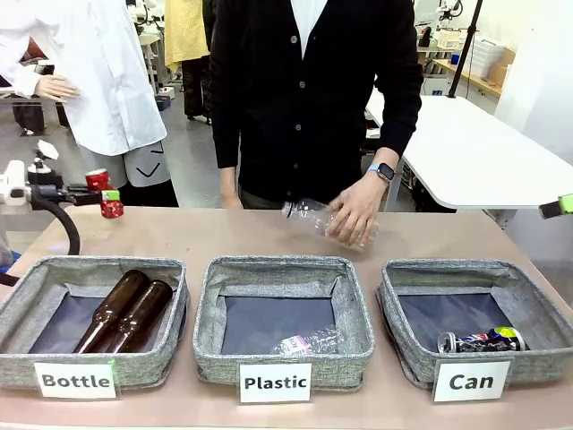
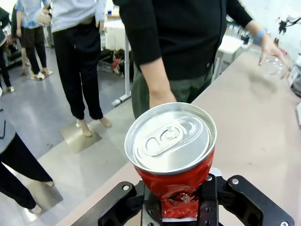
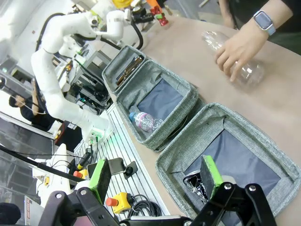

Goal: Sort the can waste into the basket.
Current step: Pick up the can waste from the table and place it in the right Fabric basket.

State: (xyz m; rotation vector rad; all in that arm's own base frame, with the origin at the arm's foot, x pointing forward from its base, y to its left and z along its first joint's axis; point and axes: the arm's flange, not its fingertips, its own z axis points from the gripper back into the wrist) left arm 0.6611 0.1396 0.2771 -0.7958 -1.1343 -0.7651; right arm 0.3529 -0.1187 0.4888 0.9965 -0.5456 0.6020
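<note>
A crushed red can (image 2: 171, 150) is held top-end toward the left wrist camera, and my left gripper (image 2: 178, 203) is shut on its crumpled lower part. From the front, that red can (image 1: 111, 209) hangs above the table's far left corner in the left gripper (image 1: 102, 193). A dark can (image 1: 479, 340) with blue, yellow and green print lies in the grey basket (image 1: 537, 363) labelled "Can" at the front right. My right gripper (image 3: 155, 181) is open above that basket (image 3: 178, 155), over the dark can (image 3: 194, 184). A green tip of the right gripper (image 1: 562, 204) shows at the picture's right edge.
The person's hand (image 1: 356, 215) rests on a clear plastic bottle (image 1: 309, 213) at the table's far middle. The "Plastic" basket (image 1: 208, 345) holds a clear bottle (image 1: 309, 342). The "Bottle" basket (image 1: 170, 354) holds two brown bottles (image 1: 125, 309). Bare tabletop lies behind the baskets.
</note>
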